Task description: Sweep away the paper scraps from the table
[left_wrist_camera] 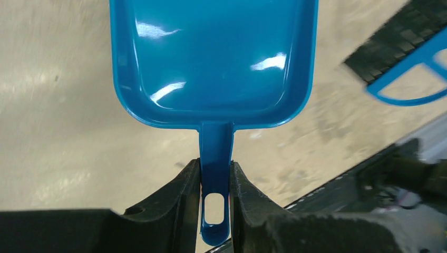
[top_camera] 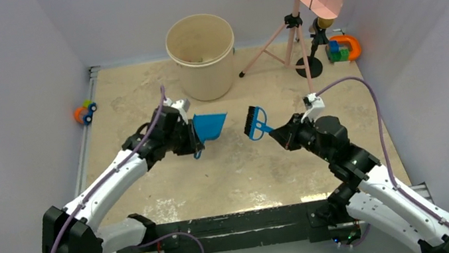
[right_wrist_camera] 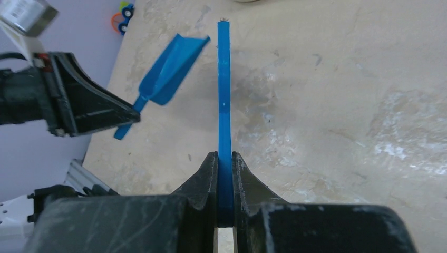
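Well, nearest me, past the black front bar (top_camera: 236, 222), both arms reach inward over the counter (top_camera: 230, 179). The left claw (left_wrist_camera: 215, 176) is clamped on the handle of a blue dustpan (left_wrist_camera: 211, 58), whose tray looks bare and glossy inside. The right claw (right_wrist_camera: 225, 166) is pinched tight on the thin handle of a blue brush (top_camera: 255, 122). Pan mouth and bristles face each other mid-counter, near but apart, and both seem lifted off the surface rather than resting on it.

I see no paper scraps on the mottled top in any view. My guess is they lie in the cream bucket (top_camera: 208, 82) standing farther back, though its inside is too dim to tell. So the sweeping looks as good as finished. To close it well, I'd keep both grips firm, scan the edges and corners for a stray wad, and set the pan's lip flat on the counter before any last stroke.

At the far edge sit a toy car (top_camera: 85, 111) on the left, and a tripod (top_camera: 292, 36) and coloured blocks (top_camera: 339, 50) on the right, none of them to be touched.
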Available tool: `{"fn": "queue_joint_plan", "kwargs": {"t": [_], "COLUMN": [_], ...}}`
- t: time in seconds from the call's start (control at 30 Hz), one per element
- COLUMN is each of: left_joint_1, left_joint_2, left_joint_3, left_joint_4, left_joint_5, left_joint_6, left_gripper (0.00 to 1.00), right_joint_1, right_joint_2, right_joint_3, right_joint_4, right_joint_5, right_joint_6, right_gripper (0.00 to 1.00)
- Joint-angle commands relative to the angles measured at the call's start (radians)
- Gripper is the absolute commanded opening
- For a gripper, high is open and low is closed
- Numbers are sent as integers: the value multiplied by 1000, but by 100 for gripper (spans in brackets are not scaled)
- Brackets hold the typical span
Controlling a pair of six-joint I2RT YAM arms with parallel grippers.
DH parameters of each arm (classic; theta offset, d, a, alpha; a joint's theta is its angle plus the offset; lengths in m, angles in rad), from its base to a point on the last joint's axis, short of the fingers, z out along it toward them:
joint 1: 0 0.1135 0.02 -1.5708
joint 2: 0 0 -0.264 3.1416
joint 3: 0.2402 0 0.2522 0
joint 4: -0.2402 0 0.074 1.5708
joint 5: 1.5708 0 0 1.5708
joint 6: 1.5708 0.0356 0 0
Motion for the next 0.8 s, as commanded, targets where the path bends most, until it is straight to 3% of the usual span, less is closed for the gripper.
{"fn": "queue_joint_plan", "kwargs": {"t": [0.0,0.3,0.4,0.53,0.57,0.6,0.63,0.67,0.77], "left_joint_1": [-69,-112,-112,-111,-112,-112,-113,-113,-112], "left_joint_2": [-28,83,107,122,120,116,108,96,13], "left_joint_3": [-136,-194,-155,-69,-49,-25,-13,-3,-8], "left_joint_4": [70,169,169,121,94,45,11,-21,-82], "left_joint_5": [-228,-400,-437,-477,-514,-565,-604,-642,-689], "left_joint_6": [19,5,16,32,20,-7,-25,-42,-49], "left_gripper": [0,0,0,0,16,49,81,97,99], "right_joint_1": [0,0,-2,-2,-2,-2,-3,-4,-5], "right_joint_2": [-48,-52,39,203,235,266,289,300,247], "right_joint_3": [-145,-300,-214,28,85,148,208,240,230], "right_joint_4": [235,442,509,384,323,234,138,110,124], "right_joint_5": [-68,52,86,168,206,257,290,282,229], "right_joint_6": [188,291,260,160,145,151,137,92,8], "right_gripper": [0,0,0,0,27,71,90,93,95]}}
